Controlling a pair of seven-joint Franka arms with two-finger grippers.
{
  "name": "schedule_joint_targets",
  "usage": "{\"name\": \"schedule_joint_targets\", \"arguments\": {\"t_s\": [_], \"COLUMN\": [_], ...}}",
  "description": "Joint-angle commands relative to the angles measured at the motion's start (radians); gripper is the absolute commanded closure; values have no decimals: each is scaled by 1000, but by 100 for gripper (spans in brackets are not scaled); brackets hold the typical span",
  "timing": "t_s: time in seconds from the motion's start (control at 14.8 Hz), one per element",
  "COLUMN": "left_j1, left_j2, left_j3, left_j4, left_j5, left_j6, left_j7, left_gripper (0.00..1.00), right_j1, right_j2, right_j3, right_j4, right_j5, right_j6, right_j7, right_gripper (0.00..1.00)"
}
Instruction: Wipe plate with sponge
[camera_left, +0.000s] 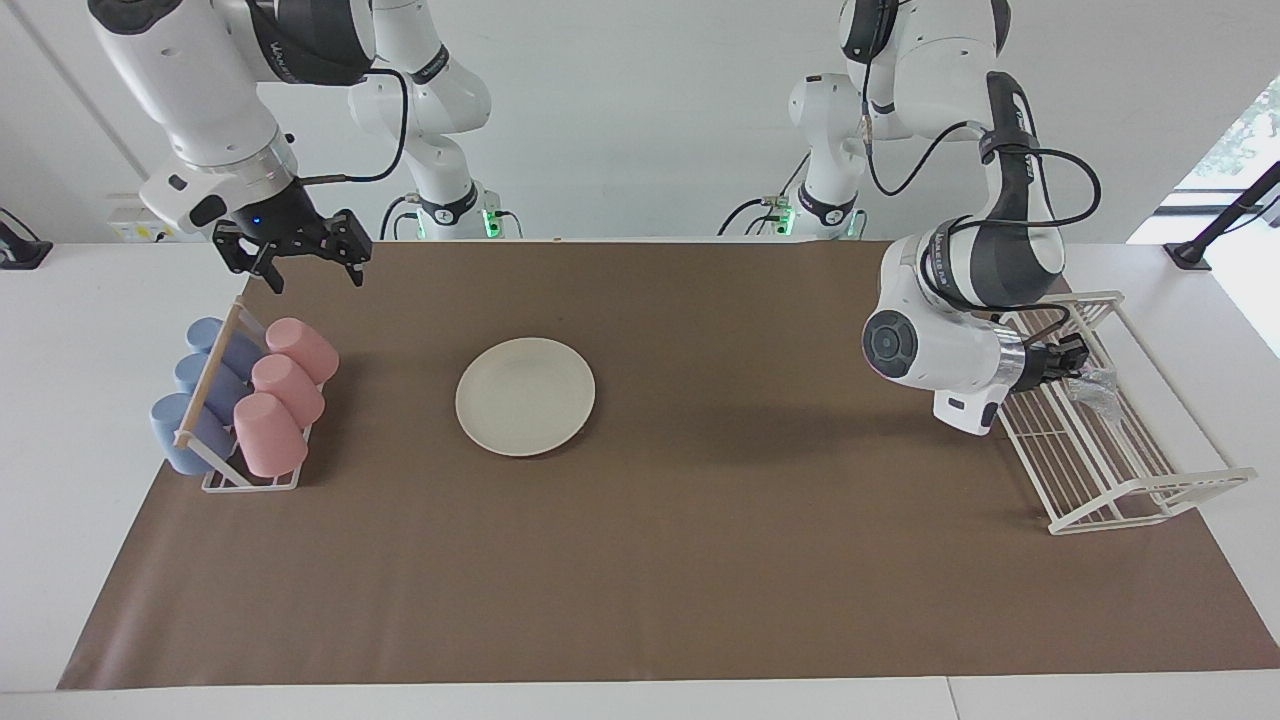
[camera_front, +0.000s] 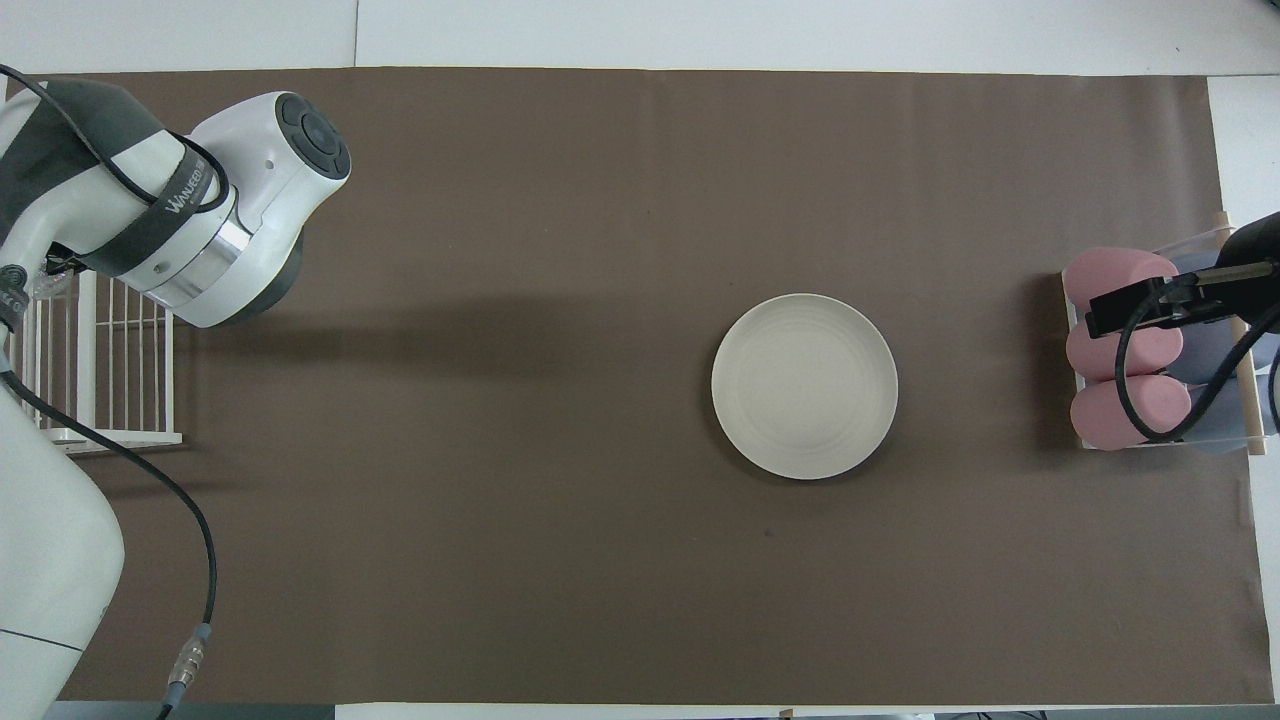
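Observation:
The cream-white plate (camera_left: 525, 396) lies flat on the brown mat, nearer the right arm's end; it also shows in the overhead view (camera_front: 804, 385). The silvery sponge (camera_left: 1096, 388) is held in my left gripper at the white wire rack (camera_left: 1120, 450) at the left arm's end. My left gripper (camera_left: 1072, 362) reaches sideways into that rack, its tip closed on the sponge. In the overhead view the left arm hides it. My right gripper (camera_left: 312, 278) is open and empty, up in the air over the mat's edge by the cup rack, and waits; it also shows in the overhead view (camera_front: 1150, 305).
A wooden-barred rack holds pink cups (camera_left: 285, 385) and blue cups (camera_left: 225, 391) at the right arm's end; the pink cups also show in the overhead view (camera_front: 1125, 350). The brown mat (camera_left: 700, 560) covers most of the white table. The wire rack also shows in the overhead view (camera_front: 100, 370).

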Motion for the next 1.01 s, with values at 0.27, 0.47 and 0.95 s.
{"name": "schedule_joint_targets", "arguments": {"t_s": [0.27, 0.47, 0.95], "left_j1": [47, 49, 58], "left_j2": [-1, -6, -7], "left_j3": [0, -1, -1], "left_j4": [-36, -55, -65], "left_j5": [21, 17, 8], "left_j6": [84, 107, 130], "left_j7": [-100, -124, -123], "left_gripper": [100, 100, 25], "right_j1": [-7, -10, -21], "right_j2": [-16, -16, -13], "right_j3": [7, 7, 3], "right_j4": [-12, -13, 5], "right_j5": [-14, -14, -14], "right_j6": [11, -4, -17], "right_j7": [-1, -8, -21], "right_gripper": [0, 0, 0]}}
